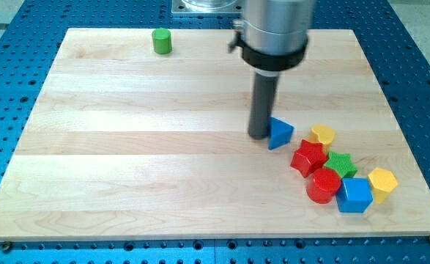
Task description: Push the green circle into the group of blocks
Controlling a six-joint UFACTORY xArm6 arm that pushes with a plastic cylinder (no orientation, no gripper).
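**Camera view: tip moving by the group, green circle not yet approached**

Camera view shows my tip (259,136), the lower end of the straight dark rod, moving over the pale wooden board (127,161) right of centre, just beside the left edge of a small blue triangular block (280,133); whether it touches that block I cannot tell. The tool has no jaws to open or close; it is a bare rod and holds nothing.

The small green cylindrical block (162,40), the green circle of the task, stands alone at the far left of the board, well apart from my tip and from everything else. The group lies at the near right: a yellow block (321,135) just right of the blue triangle, a red star-like block (309,158), a green star-shaped block (340,163), a red cylinder (323,185), a blue cube-like block (354,195) and a second yellow block (382,180), all packed closely.

By my judgement the push has not begun; the step in hand is the approach. The next move calls for travelling to the far left and coming round behind the green circle, on its far-left side, without knocking it. From there a long diagonal push toward the near right should carry it to the cluster. The cylinder may slip off a narrow rod, so the line needs steady correction.
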